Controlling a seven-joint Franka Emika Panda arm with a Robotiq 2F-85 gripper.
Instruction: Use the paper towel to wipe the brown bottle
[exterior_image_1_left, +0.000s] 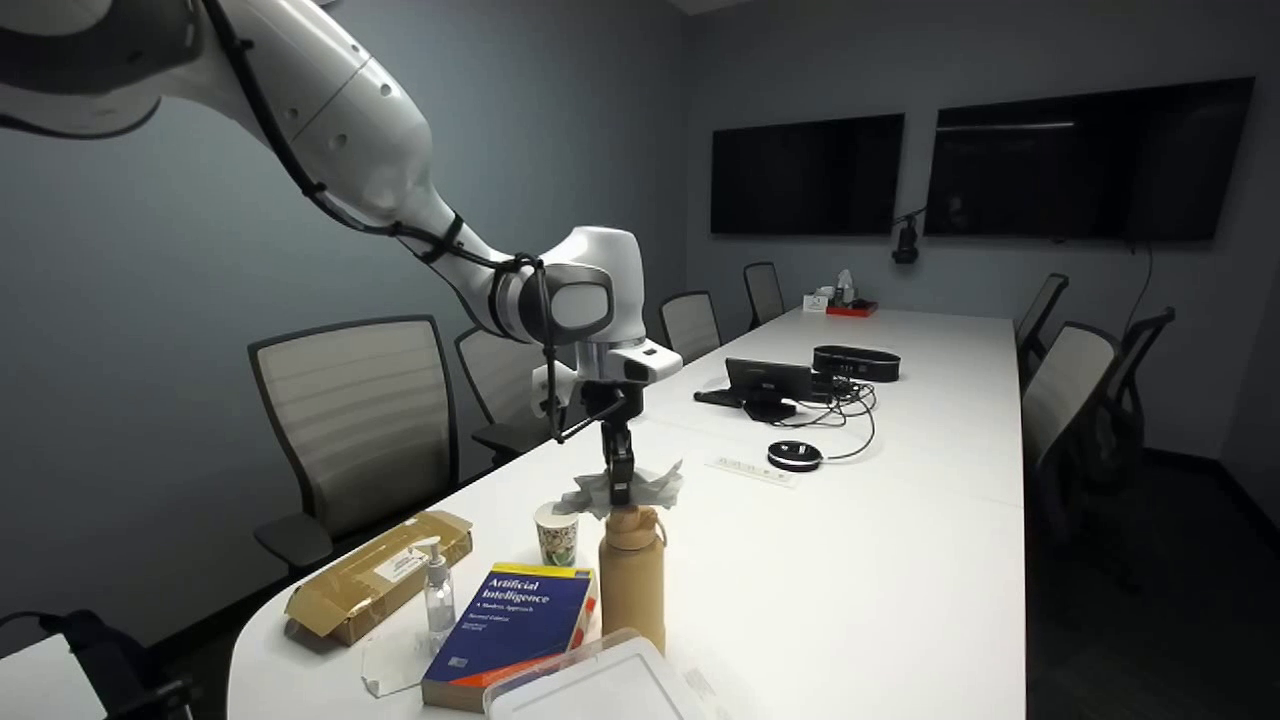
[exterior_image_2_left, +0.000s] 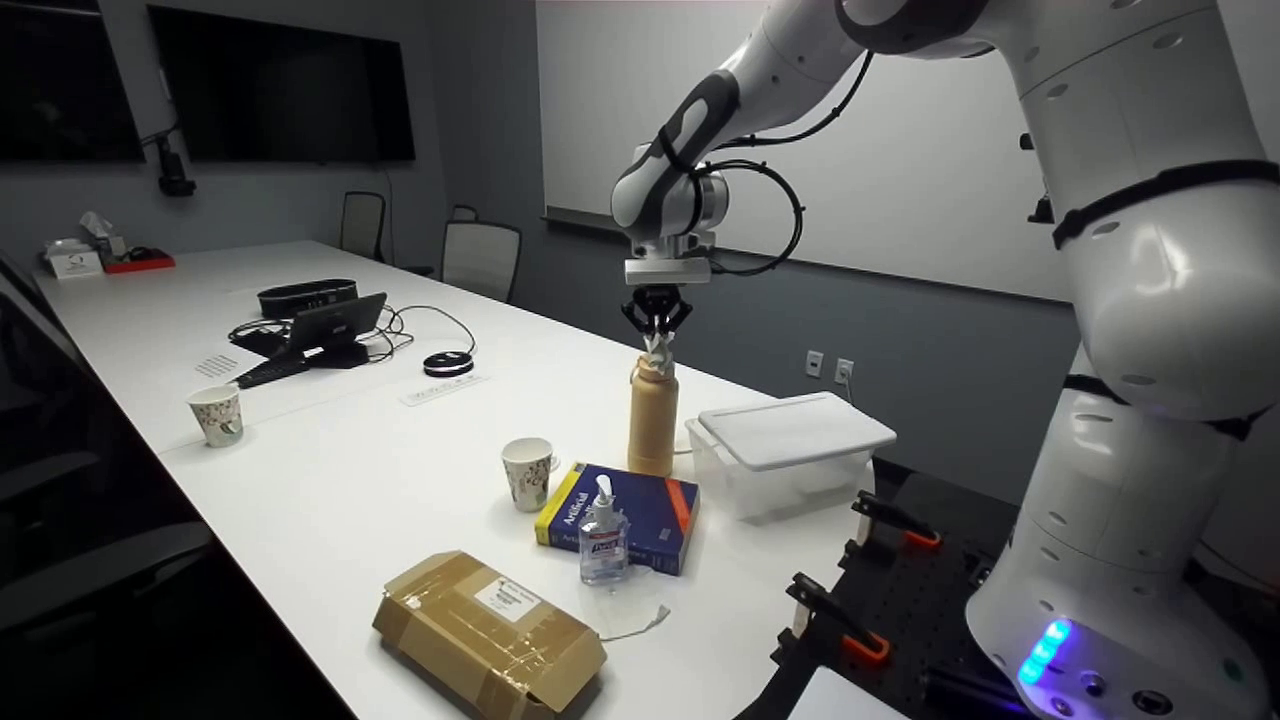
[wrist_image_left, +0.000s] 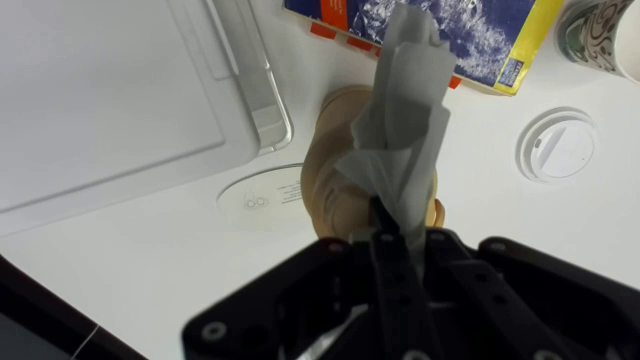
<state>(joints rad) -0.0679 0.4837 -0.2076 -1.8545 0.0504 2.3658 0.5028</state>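
The brown bottle (exterior_image_1_left: 632, 592) stands upright on the table (exterior_image_1_left: 850, 560), directly below my hand (exterior_image_2_left: 657, 328), with nothing gripping it; I judge that firm sideways pressure could tip it, so strokes should be light. The hand grasps the paper towel (wrist_image_left: 407, 100) near its middle, fingers (exterior_image_1_left: 620, 468) clamped together on it and pointing straight down. This hold leaves loose ends flaring on both sides as the wiping surface, presumably to spare the bottle from bare fingertips. The towel is at the cap (exterior_image_1_left: 632, 532); whether it presses there or hangs just above, I cannot tell. The carry loop (wrist_image_left: 439, 212), beside the cap, is a likely snag point. Beneath my hand, the book (exterior_image_1_left: 520, 630) and the lidded container (exterior_image_2_left: 790, 490) are near the bottle on neighbouring sides and would probably limit low strokes there. The paper cup (exterior_image_2_left: 528, 472) sits farther out from the hand, near the book's yellow edge.
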